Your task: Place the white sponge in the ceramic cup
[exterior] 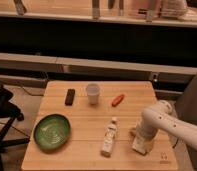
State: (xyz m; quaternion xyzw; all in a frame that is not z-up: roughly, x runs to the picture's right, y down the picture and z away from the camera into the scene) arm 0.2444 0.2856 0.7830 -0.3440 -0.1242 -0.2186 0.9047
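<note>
On the table (82, 156), right front, tool (141, 137) half-hides white sponge (140, 148).

The robot's smooth white tubular arm (168, 122) has thick rounded segments and a bulbous joint. Its white gripper (141, 142) ends it, low over the light wooden table (87, 125)

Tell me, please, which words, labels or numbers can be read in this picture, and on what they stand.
None can be read.
Label on the white bottle: too blurred to read.
A small mark on the table, front right corner: unreadable.
The gripper is low over the table's front right.
</note>
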